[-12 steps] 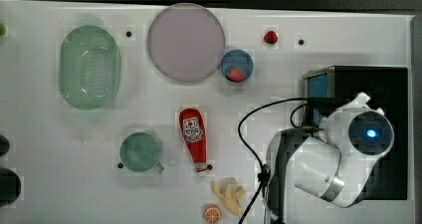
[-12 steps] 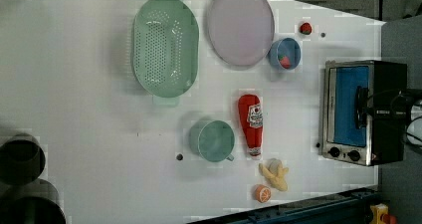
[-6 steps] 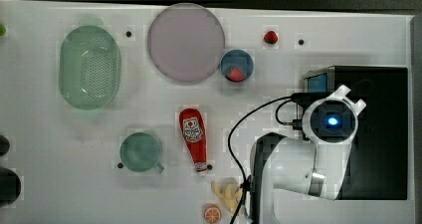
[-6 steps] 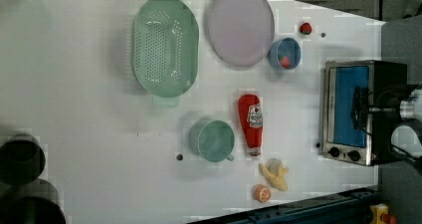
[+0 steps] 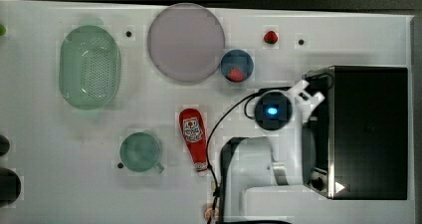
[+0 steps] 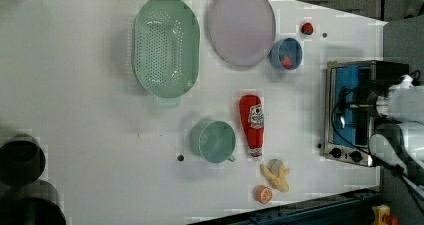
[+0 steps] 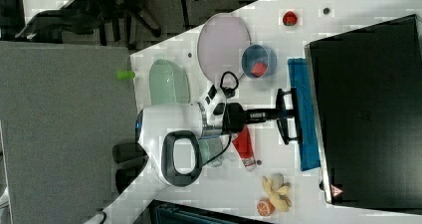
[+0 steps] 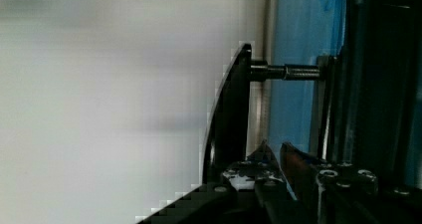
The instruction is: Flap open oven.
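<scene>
My hand (image 7: 287,115) points mostly down at the oven (image 7: 368,109), right at its blue door (image 7: 300,109). My fingers (image 7: 284,129) both stand between the door and its bar handle (image 8: 230,114). They are drawn in to a narrow gap behind the bar, so I seem to hook the handle, though I cannot tell whether both pads press on it. In the wrist view the dark bar runs just beside my fingertips, and a threaded post (image 8: 293,72) joins it to the blue glass.

The oven sits straight ahead of my hand on the tabletop (image 5: 99,184), black top up, with its door upright and shut against the silver frame. Its two dark knobs (image 6: 346,154) are on the front, along the door from my hand toward the near edge of the tabletop in the left view.

Behind my hand, clear of my wrist, a red ketchup bottle (image 5: 194,137) lies flat. Beyond it stands a green cup (image 5: 140,152). Off to one side of my hand a small blue bowl (image 5: 237,64) holds something red, touching a big pale plate (image 5: 186,42), and a green colander (image 5: 89,67) is well apart past that. A small red thing (image 5: 270,37) sits near the far edge. To my other side lie a banana (image 6: 276,175) and an orange half (image 6: 263,194).
</scene>
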